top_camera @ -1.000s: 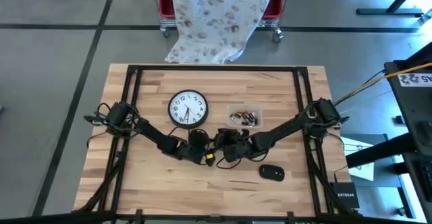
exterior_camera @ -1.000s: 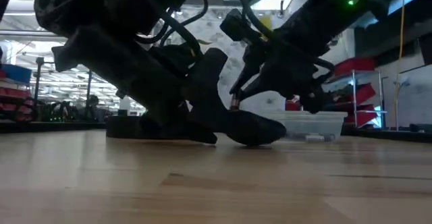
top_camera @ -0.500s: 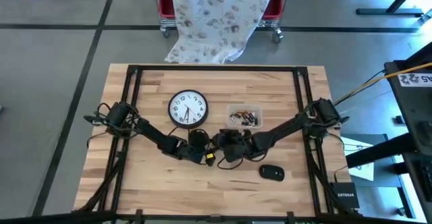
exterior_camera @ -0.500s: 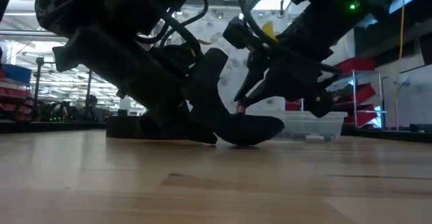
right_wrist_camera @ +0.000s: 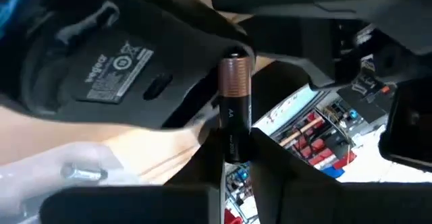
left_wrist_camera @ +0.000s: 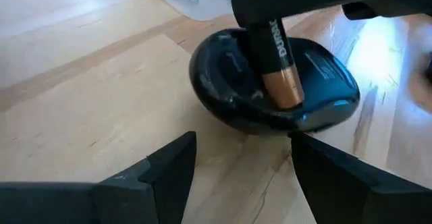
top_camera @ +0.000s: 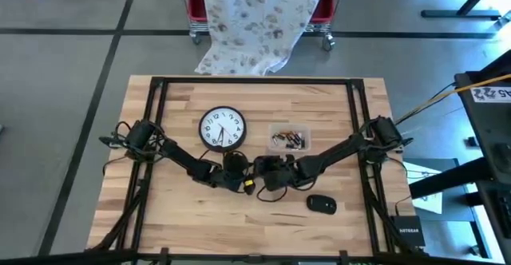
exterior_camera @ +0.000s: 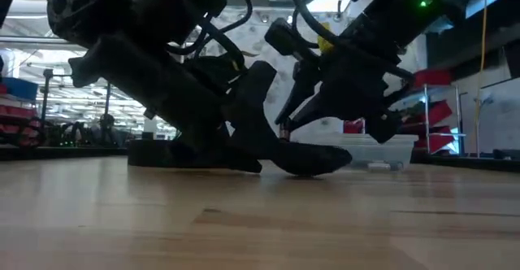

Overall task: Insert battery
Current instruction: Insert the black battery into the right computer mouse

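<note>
At the middle of the light wooden slatted table [top_camera: 319,225], a black oval computer mouse [left_wrist_camera: 273,89] lies upturned, its labelled underside showing. A black-and-copper cylindrical battery [left_wrist_camera: 277,65] stands with its copper end in the mouse's recess, pinched in the right gripper [right_wrist_camera: 233,150]. The left gripper [left_wrist_camera: 239,160] waits just beside the mouse, jaws spread wide.

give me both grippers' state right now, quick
Left gripper: open, fingers spread just short of the upturned mouse, holding nothing.
Right gripper: shut on the battery, copper end at the mouse.
</note>
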You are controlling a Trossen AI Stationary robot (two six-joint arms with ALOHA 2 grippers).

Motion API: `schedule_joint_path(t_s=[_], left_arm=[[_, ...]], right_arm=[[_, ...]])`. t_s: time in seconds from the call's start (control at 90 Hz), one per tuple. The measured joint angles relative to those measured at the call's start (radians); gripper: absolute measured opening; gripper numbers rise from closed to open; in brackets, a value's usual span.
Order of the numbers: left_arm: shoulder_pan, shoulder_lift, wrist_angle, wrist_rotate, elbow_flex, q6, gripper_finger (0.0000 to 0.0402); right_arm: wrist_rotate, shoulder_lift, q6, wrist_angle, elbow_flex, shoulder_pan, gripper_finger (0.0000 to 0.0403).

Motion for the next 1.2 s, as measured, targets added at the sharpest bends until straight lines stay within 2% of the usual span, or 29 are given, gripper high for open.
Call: schedule_joint_path(t_s=[0.411, 0.533, 0.678, 1.2], left_arm=[[0.000, 0.000, -0.001, 0.000, 0.000, 0.000, 0.0224], [0.000, -0.001, -0.001, 0.000, 0.000, 0.000, 0.0224], [0.000, -0.002, 0.000, -0.001, 0.000, -0.005, 0.0224], [0.004, -0.002, 0.000, -0.043, 0.000, 0.019, 0.0224]], right_arm=[[0.195, 0.057, 0.000, -0.009, 0.000, 0.000, 0.0021], [0.190, 0.057, 0.000, -0.010, 0.000, 0.000, 0.0021], [0.127, 0.057, 0.027, -0.009, 0.000, 0.000, 0.0021], [0.082, 0.056, 0.105, -0.025, 0.002, 0.000, 0.0026]])
